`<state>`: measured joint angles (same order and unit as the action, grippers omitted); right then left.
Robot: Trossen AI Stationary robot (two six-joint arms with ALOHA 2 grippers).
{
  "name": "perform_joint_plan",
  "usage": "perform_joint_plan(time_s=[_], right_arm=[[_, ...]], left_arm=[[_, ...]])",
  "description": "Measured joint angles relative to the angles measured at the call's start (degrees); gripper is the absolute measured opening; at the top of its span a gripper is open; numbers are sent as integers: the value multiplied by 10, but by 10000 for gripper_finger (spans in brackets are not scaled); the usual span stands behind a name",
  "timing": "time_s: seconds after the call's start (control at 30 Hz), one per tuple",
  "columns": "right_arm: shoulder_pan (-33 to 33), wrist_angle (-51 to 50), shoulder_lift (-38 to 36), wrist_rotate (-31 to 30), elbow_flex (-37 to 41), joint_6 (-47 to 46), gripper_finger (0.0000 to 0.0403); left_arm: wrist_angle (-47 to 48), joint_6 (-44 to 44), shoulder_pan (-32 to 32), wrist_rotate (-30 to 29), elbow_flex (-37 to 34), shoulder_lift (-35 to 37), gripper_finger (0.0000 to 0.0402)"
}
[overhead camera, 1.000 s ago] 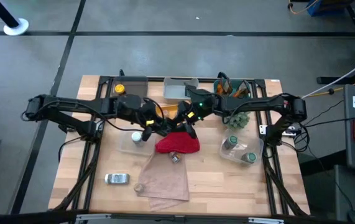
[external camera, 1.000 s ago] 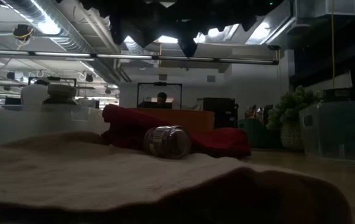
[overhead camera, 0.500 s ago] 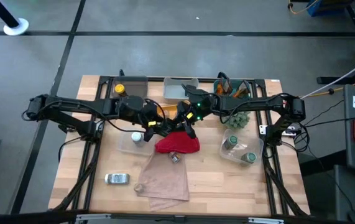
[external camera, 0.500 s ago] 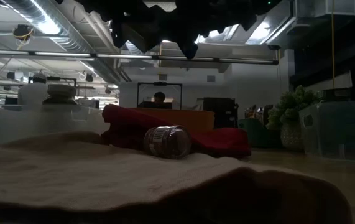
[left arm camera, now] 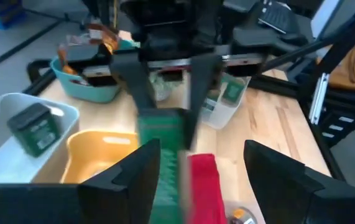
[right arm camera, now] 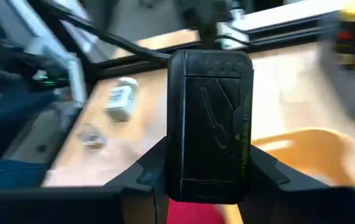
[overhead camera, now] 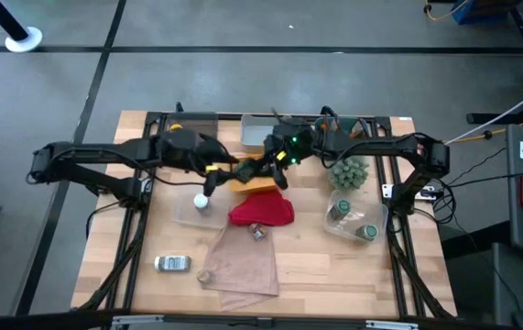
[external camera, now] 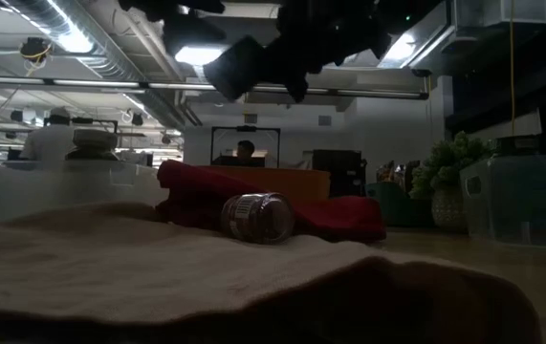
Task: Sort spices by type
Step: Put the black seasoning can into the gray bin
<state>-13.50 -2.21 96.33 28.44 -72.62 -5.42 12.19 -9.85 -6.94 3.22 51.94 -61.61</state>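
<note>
Here the right gripper [right arm camera: 208, 177] hangs just behind the red cloth [overhead camera: 261, 212], above the yellow tray [overhead camera: 254, 184] that lies against the cloth's far edge. Its fingers are clamped on a dark tin [right arm camera: 209, 118] with a green face, held in the air. The left gripper [left arm camera: 201, 167] hovers behind the cloth's left end, facing that tin, its fingers spread apart with nothing between them. A silver-capped jar [external camera: 256, 217] lies on its side at the cloth's near edge, where the tan cloth [overhead camera: 243, 266] begins. To the right of the red cloth we see a clear tub [overhead camera: 336, 226] holding green-lidded jars [overhead camera: 339, 210], and behind that the fuzzy plant [overhead camera: 348, 172]. To the cloth's left stands a small white-topped pot [overhead camera: 202, 201].
</note>
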Motion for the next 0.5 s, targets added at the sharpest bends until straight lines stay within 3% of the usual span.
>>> perform_joint_plan(time_s=[0.33, 0.5], right_arm=[[-82, -42, 0, -139, 0, 133, 135], [-135, -43, 0, -149, 1, 135, 136]], left_arm=[[104, -7, -26, 2, 0, 58, 212], [113, -8, -26, 2, 0, 54, 212]])
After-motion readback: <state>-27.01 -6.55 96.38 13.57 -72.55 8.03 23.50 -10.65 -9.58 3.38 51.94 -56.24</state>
